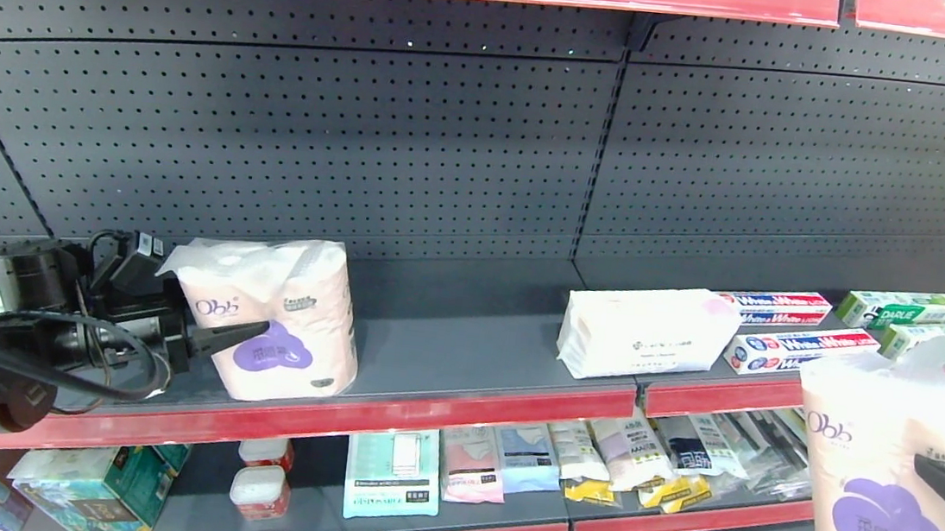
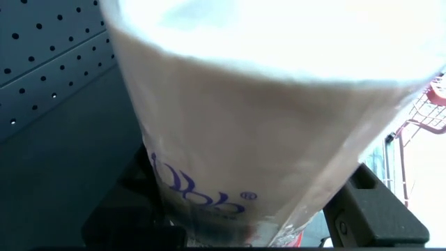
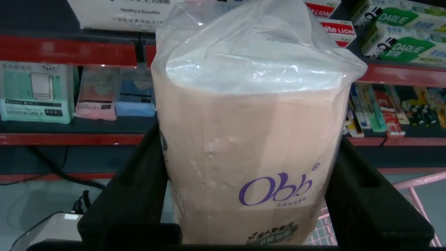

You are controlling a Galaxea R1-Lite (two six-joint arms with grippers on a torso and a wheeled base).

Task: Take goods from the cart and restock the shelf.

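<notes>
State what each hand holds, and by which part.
Left hand: pink plastic-wrapped toilet-roll pack, by its sides. Right hand: matching pack, also by its sides.

White tissue pack [image 1: 647, 330] beside toothpaste boxes [image 1: 802, 349]; green boxes [image 1: 906, 309] farther right; sachets [image 1: 471, 465] below.

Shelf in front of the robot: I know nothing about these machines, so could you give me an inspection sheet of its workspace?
Surface: grey shelf with a red front edge, mostly bare.
Job's things: left toilet-paper pack stands on the shelf's left part; right toilet-paper pack is held in the air before the shelf; red cart off to the side.
Clutter: white tissue pack and toothpaste boxes on the shelf's right part; packets on the lower shelf.
Grippers: left gripper has its fingers around the left toilet-paper pack; right gripper clamps the right toilet-paper pack.
Cables: black cables looped along the left arm.
Surroundings: perforated back panel.
</notes>
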